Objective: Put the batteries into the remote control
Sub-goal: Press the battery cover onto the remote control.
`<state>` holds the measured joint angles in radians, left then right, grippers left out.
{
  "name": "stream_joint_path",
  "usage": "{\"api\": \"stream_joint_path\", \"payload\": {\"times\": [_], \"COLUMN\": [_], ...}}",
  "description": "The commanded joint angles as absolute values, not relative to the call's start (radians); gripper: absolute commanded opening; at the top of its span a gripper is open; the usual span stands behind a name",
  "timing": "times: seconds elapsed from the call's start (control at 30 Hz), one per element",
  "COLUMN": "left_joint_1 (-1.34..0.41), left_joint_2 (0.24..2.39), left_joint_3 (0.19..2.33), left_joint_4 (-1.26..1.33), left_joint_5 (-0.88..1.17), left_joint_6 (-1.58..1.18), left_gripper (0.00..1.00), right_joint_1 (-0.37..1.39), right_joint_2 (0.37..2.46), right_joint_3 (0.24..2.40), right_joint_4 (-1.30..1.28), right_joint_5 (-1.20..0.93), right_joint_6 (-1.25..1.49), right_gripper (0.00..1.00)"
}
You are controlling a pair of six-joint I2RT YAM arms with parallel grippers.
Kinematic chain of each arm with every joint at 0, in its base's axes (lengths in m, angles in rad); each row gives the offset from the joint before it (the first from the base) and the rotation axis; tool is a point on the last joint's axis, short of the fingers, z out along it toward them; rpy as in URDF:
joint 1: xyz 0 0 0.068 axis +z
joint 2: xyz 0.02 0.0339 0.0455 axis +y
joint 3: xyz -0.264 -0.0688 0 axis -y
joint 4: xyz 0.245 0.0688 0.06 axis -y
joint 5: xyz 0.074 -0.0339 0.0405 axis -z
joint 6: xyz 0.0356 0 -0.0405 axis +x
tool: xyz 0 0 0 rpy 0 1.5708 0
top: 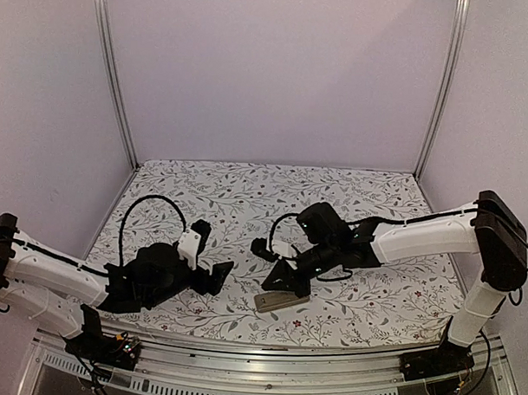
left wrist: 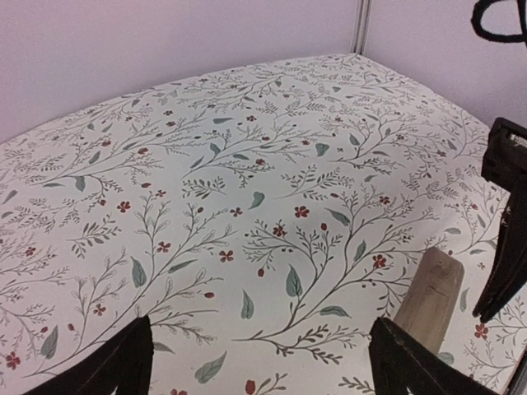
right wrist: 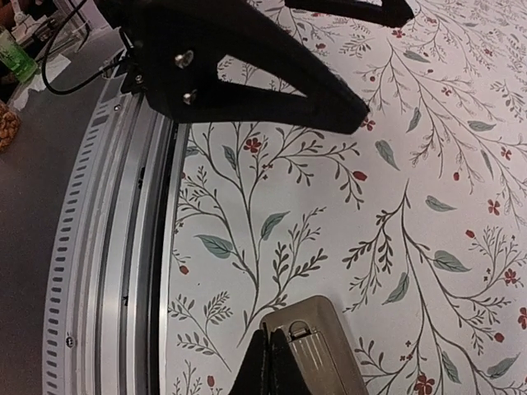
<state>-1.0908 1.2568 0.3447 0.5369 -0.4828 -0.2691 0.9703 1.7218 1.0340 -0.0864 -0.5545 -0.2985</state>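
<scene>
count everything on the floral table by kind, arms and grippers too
white and black robot arms: 2, left arm and right arm
black two-finger grippers: 2, left gripper and right gripper
tan-grey slim rectangular remote control: 1
dark cylindrical batteries: 0 in view
total: 5

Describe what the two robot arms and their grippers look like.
The left arm and right arm have white shells with black joints. A black cable loops above each wrist. The left gripper and right gripper are black, with flat tapering fingers.
</scene>
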Motion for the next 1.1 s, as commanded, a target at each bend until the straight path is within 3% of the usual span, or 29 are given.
{"api": "stream_joint_path", "payload": {"times": [0.0,0.43,0.8,1.07], "left_joint_1": [-1.093,-1.099,-1.099,-1.100], "left_joint_2": [1.255,1.284,1.283,1.274], "left_joint_3": [0.332,0.345,0.346,0.348], "left_joint_4": [0.465,0.474,0.470,0.465], "left_joint_5": [-0.545,-0.533,-0.547,-0.548], "left_joint_6": [-0.313,-0.269,-0.245,-0.235], "left_gripper": [0.91,0.91,0.91,0.91], "right_joint_1": [0.962,0.962,0.955,0.954], "right_joint_2": [1.791,1.884,1.956,1.843], "right_joint_3": [1.022,1.081,0.964,1.194], "right_joint_4": [-0.116,-0.163,-0.152,-0.288], "right_joint_5": [-0.499,-0.464,-0.378,-0.415], "right_joint_6": [-0.201,-0.210,-0.204,-0.281], "right_gripper": [0.00,0.00,0.00,0.00]}}
